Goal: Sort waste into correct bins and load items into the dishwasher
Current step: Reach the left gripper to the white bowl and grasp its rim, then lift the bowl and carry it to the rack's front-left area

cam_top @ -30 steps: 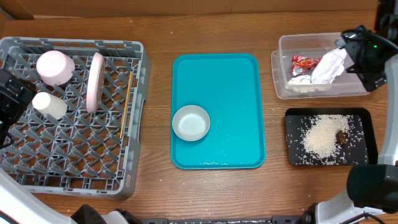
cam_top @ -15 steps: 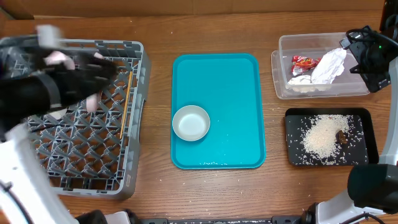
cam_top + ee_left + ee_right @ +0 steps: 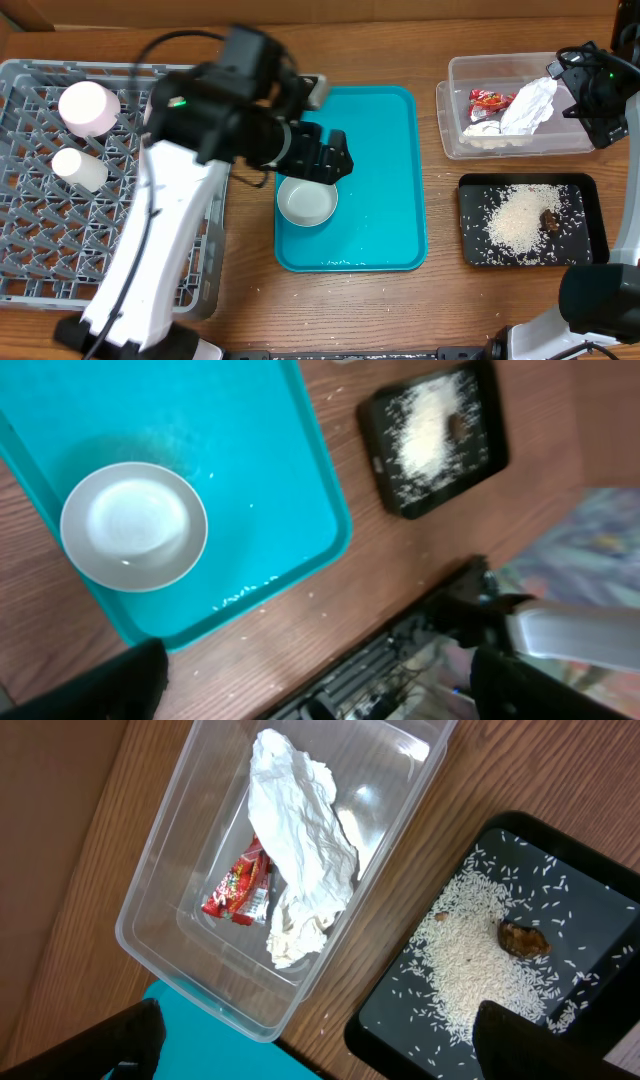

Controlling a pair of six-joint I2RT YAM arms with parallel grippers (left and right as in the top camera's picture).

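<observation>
Overhead and wrist views, read left to right. At the far left we found the rack (image 3: 40, 250), which held a pink dish (image 3: 88, 108) and, just nearer us, a cup (image 3: 80, 169) lying on its side. The left arm reached from the rack across onto the teal tray (image 3: 380, 150). The left pincer (image 3: 330, 160) hung open and empty, and in its wrist view the fingers (image 3: 110, 685) stood wide apart.

The bowl (image 3: 307, 198) sat mouth up on the tray's left half, just beside the left pincer on its near side and apart from it. Being round, the bowl offered no long axis to align with. We judged it the next item for the rack, and the left arm much the nearer of the two.

Farther right, the tub (image 3: 520, 148) held the wrapper (image 3: 490, 99) and the napkin (image 3: 528, 105). The black tray (image 3: 590, 240) in front of it carried the rice (image 3: 520, 220) and a brown lump (image 3: 551, 220). The right pincer (image 3: 320, 1045) hung open above them, gripping nothing and well apart from the bowl.
</observation>
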